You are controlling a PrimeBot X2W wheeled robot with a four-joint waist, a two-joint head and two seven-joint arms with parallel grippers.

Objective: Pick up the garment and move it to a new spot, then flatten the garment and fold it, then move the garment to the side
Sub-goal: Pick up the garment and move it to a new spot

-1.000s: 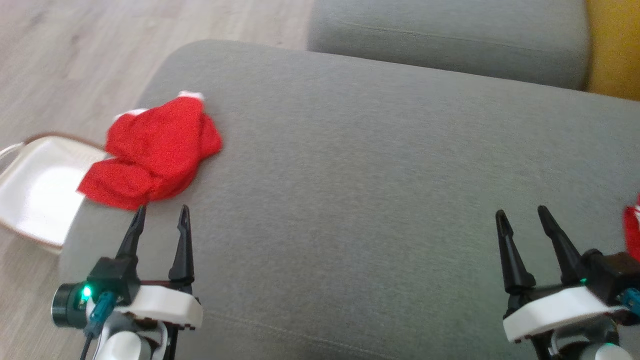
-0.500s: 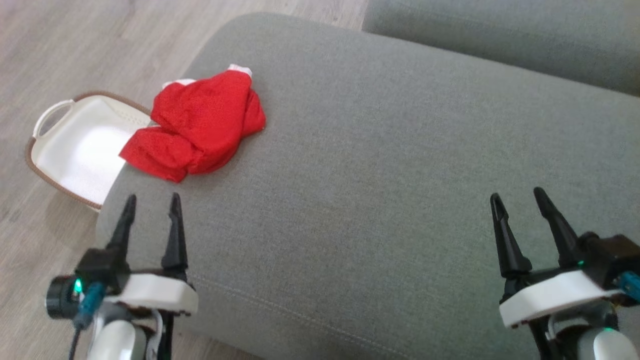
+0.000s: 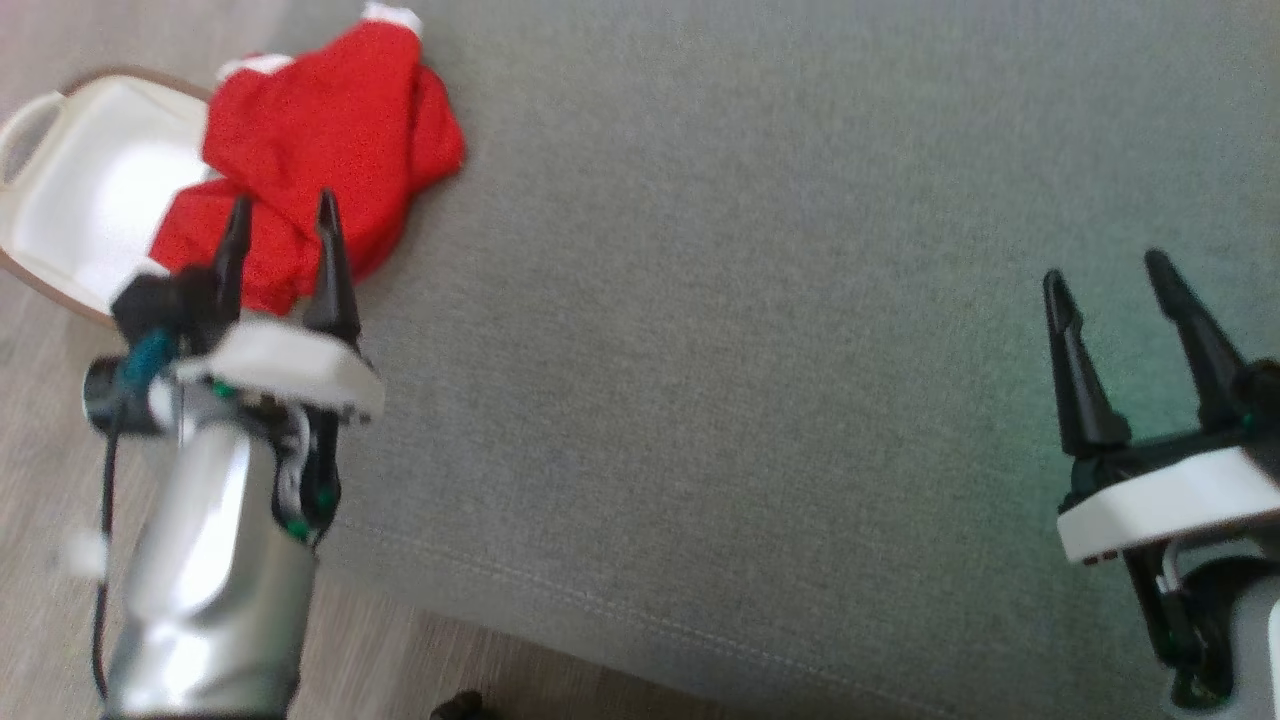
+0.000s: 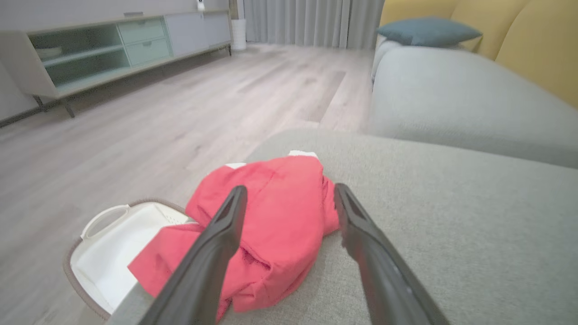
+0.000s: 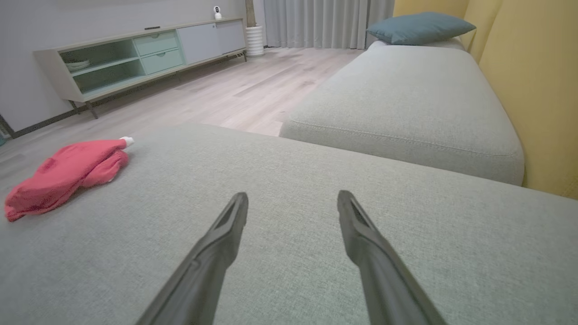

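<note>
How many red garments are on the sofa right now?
1: a crumpled red garment at the left edge of the grey cushion, partly overhanging the white basket. Others may lie out of view.

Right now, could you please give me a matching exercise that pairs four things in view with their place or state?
Things:
1. red garment
2. white basket
3. left gripper
4. right gripper

Place or state:
A. on the wooden floor
B. open, above bare grey cushion
C. crumpled at the cushion's edge
D. open, aimed at the garment

Pairs: 1-C, 2-A, 3-D, 4-B
</note>
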